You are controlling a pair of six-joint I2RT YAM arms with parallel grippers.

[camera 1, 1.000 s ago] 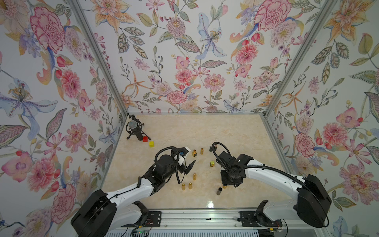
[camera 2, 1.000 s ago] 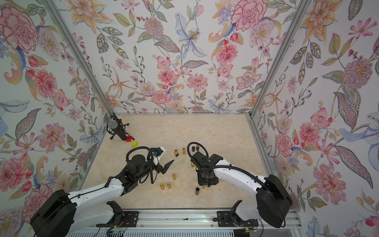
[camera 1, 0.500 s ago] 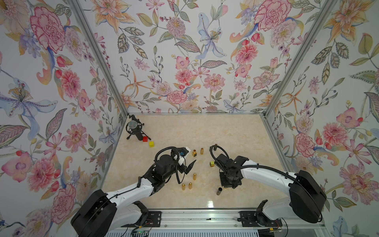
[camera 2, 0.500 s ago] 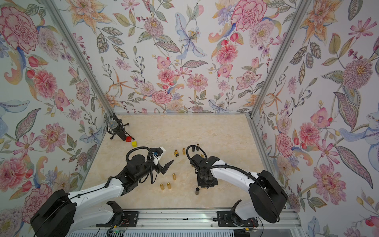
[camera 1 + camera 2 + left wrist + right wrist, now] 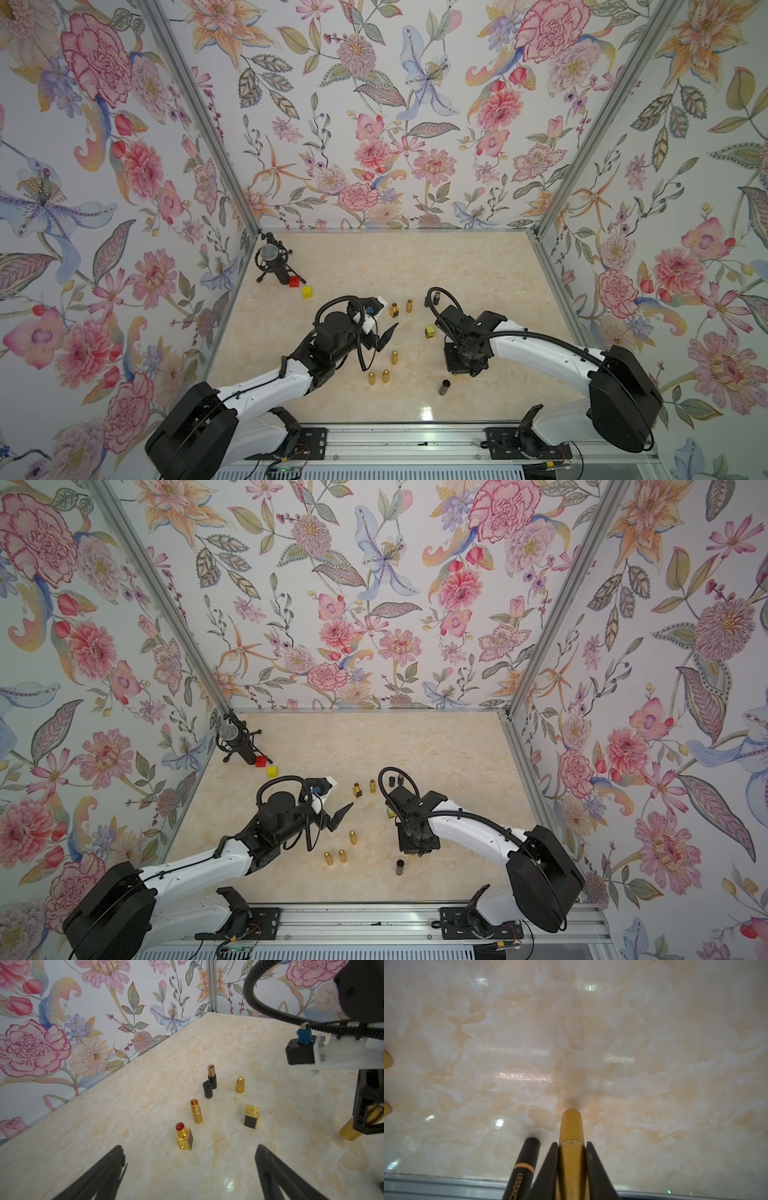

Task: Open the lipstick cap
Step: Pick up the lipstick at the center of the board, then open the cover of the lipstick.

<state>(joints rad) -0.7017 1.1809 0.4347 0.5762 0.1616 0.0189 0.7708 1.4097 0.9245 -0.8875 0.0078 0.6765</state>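
Lipstick (image 5: 571, 1126) you were after was the round gold one, standing upright on the counter (image 5: 654, 1043) over on your right arm's side, bottom end touching the surface. Your right pincer (image 5: 572, 1145) was clamped tight on its upper section, with the seam sitting right at the fingertips; my guess is you had the cap rather than the base. Your left pincer (image 5: 189, 1147) was spread wide with nothing in it, hovering well apart from that tube and pointed at a square red lipstick (image 5: 184, 1138) instead.

Stuff I'd worry about from there:

- Nothing was pinning the base; pull straight up and the whole tube probably comes along, cap on.
- If the cap did pop free, the loose base could topple and roll; shiny metal on a glossy counter won't slow it down.
- The fingertips looked very close to the seam; if they straddled it, you'd be squeezing cap onto body and fighting yourself.
- A black tube (image 5: 522, 1167) stood just beside the right pincer; any sideways twist could knock it over.
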